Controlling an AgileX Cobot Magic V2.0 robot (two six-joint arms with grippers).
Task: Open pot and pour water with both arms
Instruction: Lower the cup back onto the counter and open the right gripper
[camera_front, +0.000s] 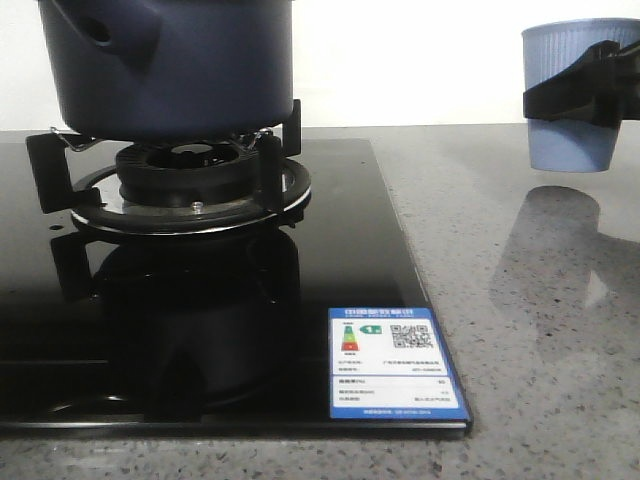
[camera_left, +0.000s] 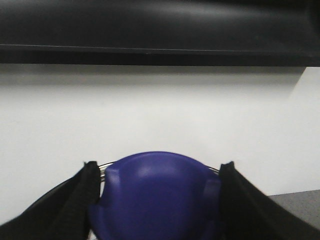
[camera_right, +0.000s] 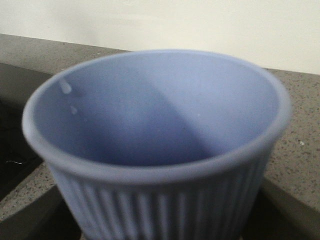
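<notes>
The dark navy pot (camera_front: 170, 70) sits on the gas burner (camera_front: 185, 175) at the far left, its top cut off by the frame and its tube-like handle socket (camera_front: 98, 30) facing me. My left gripper (camera_left: 159, 172) is shut on a dark blue domed lid piece (camera_left: 157, 195) with a thin metal rim, held in front of a white wall. This gripper is out of the front view. My right gripper (camera_front: 590, 85) is shut on the pale blue ribbed cup (camera_front: 572, 140), held upright above the counter at the far right. The cup (camera_right: 155, 125) fills the right wrist view, and I see no water inside.
The black glass hob (camera_front: 200, 330) covers the left half of the speckled grey counter (camera_front: 540, 330). A blue and white energy label (camera_front: 397, 365) sits at its front right corner. Black pan supports (camera_front: 270, 165) ring the burner. A dark shelf or hood (camera_left: 160, 30) hangs above the left gripper.
</notes>
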